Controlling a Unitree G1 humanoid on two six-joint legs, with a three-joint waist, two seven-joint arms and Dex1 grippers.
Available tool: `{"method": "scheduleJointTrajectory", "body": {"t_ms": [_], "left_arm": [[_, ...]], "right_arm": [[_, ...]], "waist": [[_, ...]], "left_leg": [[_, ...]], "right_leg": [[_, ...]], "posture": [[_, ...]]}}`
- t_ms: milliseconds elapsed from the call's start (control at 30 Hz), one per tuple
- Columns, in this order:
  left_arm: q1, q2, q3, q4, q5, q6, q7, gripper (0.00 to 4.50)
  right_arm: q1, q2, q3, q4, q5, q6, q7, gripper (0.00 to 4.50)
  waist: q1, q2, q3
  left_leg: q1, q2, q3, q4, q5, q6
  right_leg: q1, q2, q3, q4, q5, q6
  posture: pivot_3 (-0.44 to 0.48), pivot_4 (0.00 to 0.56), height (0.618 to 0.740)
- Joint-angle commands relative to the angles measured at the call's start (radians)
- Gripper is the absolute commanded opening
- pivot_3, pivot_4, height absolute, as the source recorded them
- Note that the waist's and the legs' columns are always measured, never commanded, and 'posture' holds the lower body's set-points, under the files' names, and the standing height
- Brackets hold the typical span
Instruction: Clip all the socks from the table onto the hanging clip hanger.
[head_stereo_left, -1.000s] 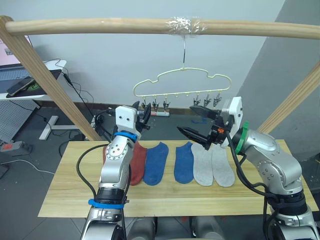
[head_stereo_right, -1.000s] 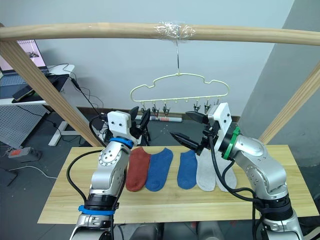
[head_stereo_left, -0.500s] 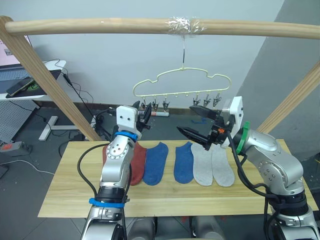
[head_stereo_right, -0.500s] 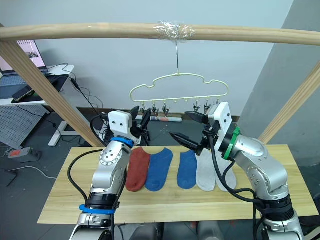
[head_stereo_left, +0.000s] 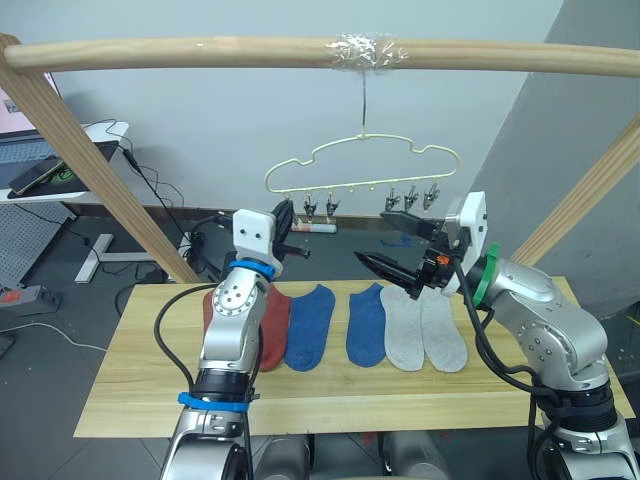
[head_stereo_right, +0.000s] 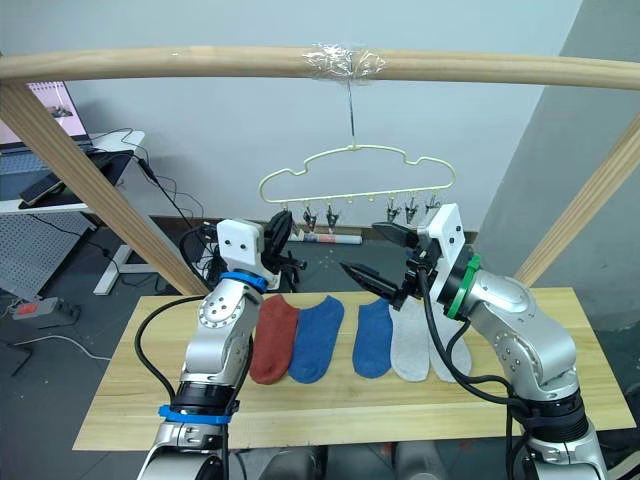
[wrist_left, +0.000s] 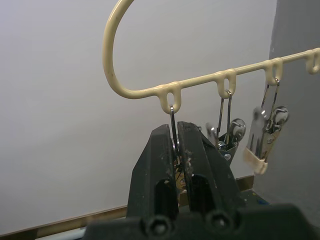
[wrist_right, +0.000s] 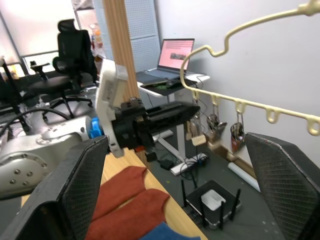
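Observation:
The pale yellow-green clip hanger (head_stereo_left: 365, 160) hangs by its hook from the wooden pole. My left gripper (head_stereo_left: 283, 215) is raised to its left end and is shut on the leftmost clip (wrist_left: 173, 112); several other clips (head_stereo_left: 412, 198) hang free. My right gripper (head_stereo_left: 372, 237) stands open beside the hanger's right half, above the socks, with nothing in it. On the table (head_stereo_left: 150, 380) lies a row of socks: a rust-red one (head_stereo_left: 272, 325), another rust-red one (head_stereo_left: 210, 310) partly behind my left arm, two blue (head_stereo_left: 310, 325) (head_stereo_left: 367, 322), and two grey (head_stereo_left: 405, 330) (head_stereo_left: 443, 335).
A round wooden pole (head_stereo_left: 200, 50) runs overhead, with slanted poles at the left (head_stereo_left: 100, 165) and right (head_stereo_left: 590, 190). Behind the table there is a desk with a laptop (head_stereo_left: 40, 160) and cables on the floor (head_stereo_left: 200, 245).
My left gripper's fingers, open around the leftmost clip before, have shut on it. The right arm and the socks have stayed in place.

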Motion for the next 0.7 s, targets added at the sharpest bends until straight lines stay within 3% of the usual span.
{"method": "scheduleJointTrajectory", "body": {"t_ms": [33,233,700], "left_arm": [[-0.016,0.024,0.008,-0.033,0.011,0.022,-0.002,0.03],[0.012,0.055,0.014,-0.062,0.0,0.051,-0.026,0.03],[0.03,0.055,0.005,-0.089,-0.006,0.089,-0.041,0.03]], "right_arm": [[0.044,-0.025,0.021,0.053,-0.138,-0.047,-0.076,4.5],[0.124,-0.098,0.08,0.334,-0.403,-0.14,-0.171,4.5],[0.018,-0.037,0.164,0.861,-0.563,-0.256,-0.111,4.5]], "waist": [[0.001,0.0,0.0],[0.003,0.0,0.0],[-0.005,0.0,0.0]], "left_leg": [[0.0,0.0,0.0,0.0,0.0,0.0],[0.001,0.0,0.001,0.0,0.0,0.0],[0.002,0.001,0.002,0.002,0.0,0.0]], "right_leg": [[0.0,0.0,0.0,0.0,0.0,0.0],[0.0,0.0,0.001,0.001,0.0,0.0],[0.001,0.001,0.002,0.001,0.003,-0.002]], "posture": [[-0.106,0.162,0.74],[-0.095,0.162,0.74],[-0.082,0.162,0.74]]}}
